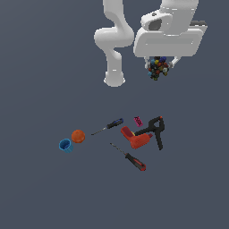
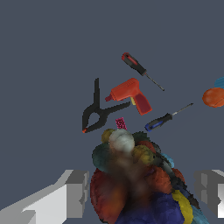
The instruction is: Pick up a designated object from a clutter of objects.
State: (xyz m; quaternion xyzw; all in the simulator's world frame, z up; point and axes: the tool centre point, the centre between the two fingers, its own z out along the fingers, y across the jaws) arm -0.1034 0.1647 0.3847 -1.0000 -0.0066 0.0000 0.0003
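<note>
The marble clump [image 1: 158,68], a roundish bunch of tiny red, blue, yellow, green and dark balls, hangs high above the floor under the white hand. My gripper [image 1: 159,65] is shut on it. In the wrist view the clump [image 2: 135,183] fills the space between the two grey fingers [image 2: 76,192], and the gripper [image 2: 142,194] is closed around it. The rest of the clutter lies on the floor far below.
On the floor lie a blue-handled screwdriver [image 1: 112,125], a red-handled screwdriver [image 1: 132,159], a red drill [image 1: 136,138], a black clamp [image 1: 154,129], a small pink piece [image 1: 138,121], an orange ball [image 1: 78,136] and a blue cup [image 1: 65,145]. The arm's base [image 1: 114,80] stands behind them.
</note>
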